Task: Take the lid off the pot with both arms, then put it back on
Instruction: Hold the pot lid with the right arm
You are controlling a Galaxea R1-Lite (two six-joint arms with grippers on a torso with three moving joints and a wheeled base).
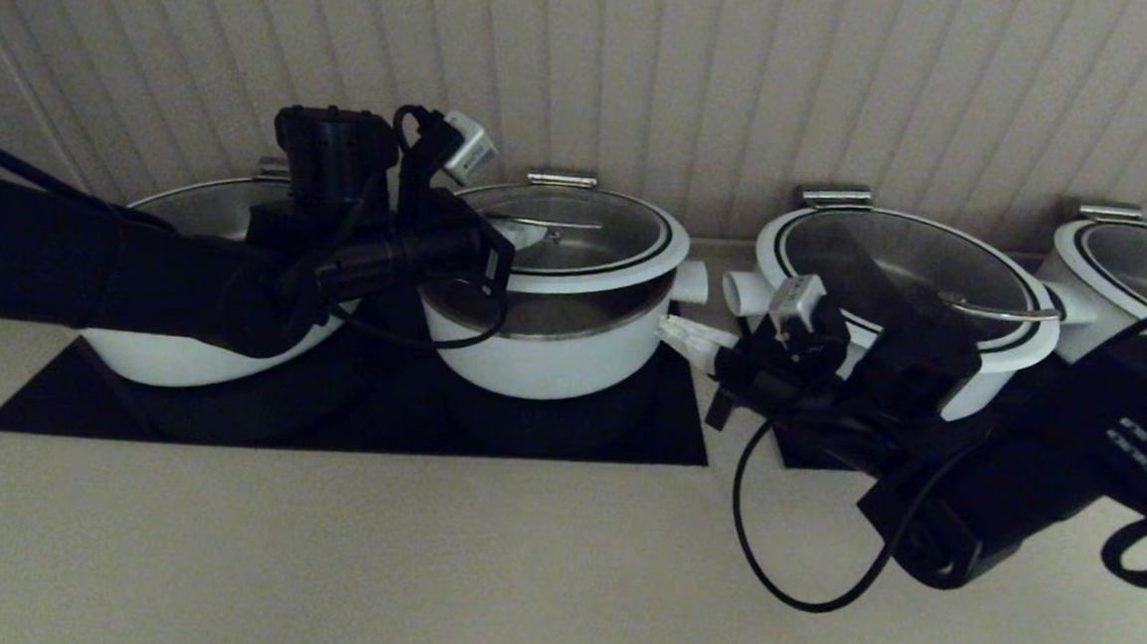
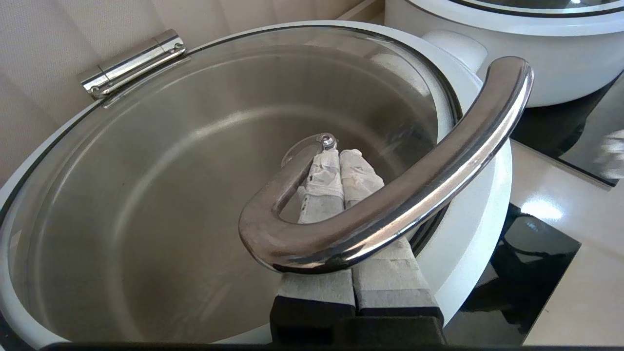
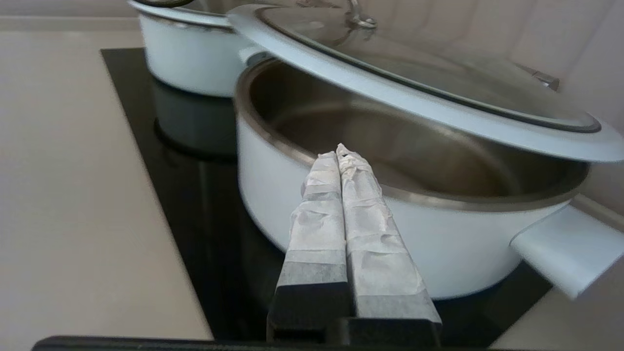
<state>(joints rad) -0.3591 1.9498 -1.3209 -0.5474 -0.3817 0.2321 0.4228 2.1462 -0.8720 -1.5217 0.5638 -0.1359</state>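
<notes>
Far left: wide white pot [image 1: 163,357], mostly hidden behind left arm.

Left gripper [image 2: 336,161]: enters at lid's 9 o'clock, fingers pressed together with no gap, slid under the steel handle [image 2: 414,185] and hooking it rather than pinching. Tips near handle's centre mount.

Centre: lid [image 1: 579,228] above the pot [image 1: 541,360] and tilted. Open gap at 6 o'clock, back edge down by the steel hinge [image 1: 562,177] at 12 o'clock. Pot sits on black hob [image 1: 527,439], steel bowl visible through the gap.

Right gripper [image 3: 339,153]: at pot's 4 o'clock, below the stub handle [image 1: 690,281], fingers closed flat against each other, holding nothing. Tips beside the pot wall, under the raised white rim; contact with the rim not discernible.

Far right: another wide lidded pot [image 1: 1020,354], untouched.

Handling, judged: glass lid stiff, fairly heavy, breakable; polished handle slick against taped fingers, so could slide along a hook hold. Best holds: handle mid-span on the left, underside of the white rim at 3 o'clock on the right. Lower slowly to avoid glass slamming onto steel.
</notes>
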